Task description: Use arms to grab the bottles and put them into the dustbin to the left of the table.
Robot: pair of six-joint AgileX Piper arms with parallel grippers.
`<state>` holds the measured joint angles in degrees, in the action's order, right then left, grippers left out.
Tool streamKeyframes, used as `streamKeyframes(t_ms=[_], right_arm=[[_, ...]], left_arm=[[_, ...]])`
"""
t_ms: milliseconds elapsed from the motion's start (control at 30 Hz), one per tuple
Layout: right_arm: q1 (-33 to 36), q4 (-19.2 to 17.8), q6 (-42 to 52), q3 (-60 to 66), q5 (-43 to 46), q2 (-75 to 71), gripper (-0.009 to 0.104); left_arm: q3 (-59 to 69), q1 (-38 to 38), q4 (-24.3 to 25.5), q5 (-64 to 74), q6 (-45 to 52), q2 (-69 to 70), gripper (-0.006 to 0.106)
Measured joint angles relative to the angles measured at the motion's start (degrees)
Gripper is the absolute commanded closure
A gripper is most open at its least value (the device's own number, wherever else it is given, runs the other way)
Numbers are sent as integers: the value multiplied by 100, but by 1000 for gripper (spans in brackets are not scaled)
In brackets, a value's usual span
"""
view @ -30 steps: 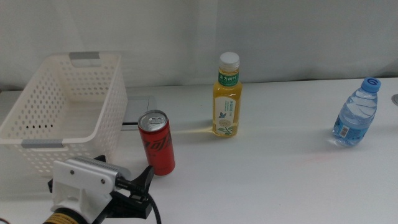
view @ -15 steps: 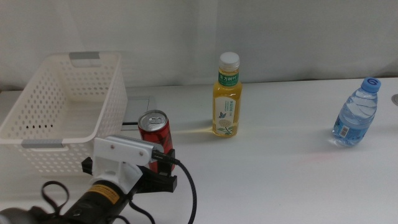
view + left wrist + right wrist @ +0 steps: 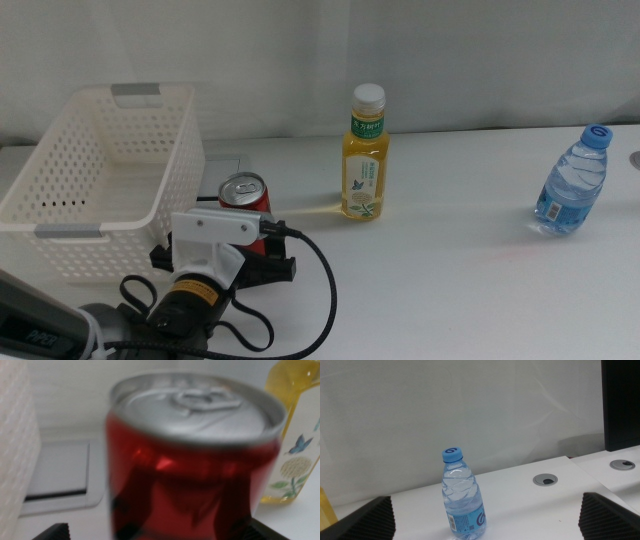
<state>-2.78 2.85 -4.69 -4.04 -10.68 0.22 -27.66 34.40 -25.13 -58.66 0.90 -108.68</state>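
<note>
The slim red soda can (image 3: 243, 191) stands just right of the white dustbin (image 3: 178, 170). My left gripper (image 3: 225, 258) has reached it from the near side. In the left wrist view the can (image 3: 192, 475) fills the picture between the two jaws. The left gripper (image 3: 160, 531) is open, with a gap on at least one side. The yellow-drink bottle (image 3: 366, 155) stands upright mid-table, and the small water bottle (image 3: 573, 183) stands at the far right. The right wrist view shows my right gripper (image 3: 485, 519) open, facing the water bottle (image 3: 464, 509) from a distance.
A flat grey-white plate (image 3: 228, 166) lies on the table behind the can, beside the dustbin wall (image 3: 15, 450). Round cable holes (image 3: 545, 479) sit in the table beyond the water bottle. A white curtain backs the table.
My left arm has moved forward and to the right up to the red can, which now stands between its jaws. The bottles and the dustbin have not moved.
</note>
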Motion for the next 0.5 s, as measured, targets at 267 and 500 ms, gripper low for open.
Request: streamKeyframes(t_ms=[267,500], right_arm=[[0,11,-27,0,0,0,-8],[0,11,-27,0,0,0,-8]], left_arm=[[-430,0,57,0,-11,-338,15],[-623,0,73,182,-11,-424,63]])
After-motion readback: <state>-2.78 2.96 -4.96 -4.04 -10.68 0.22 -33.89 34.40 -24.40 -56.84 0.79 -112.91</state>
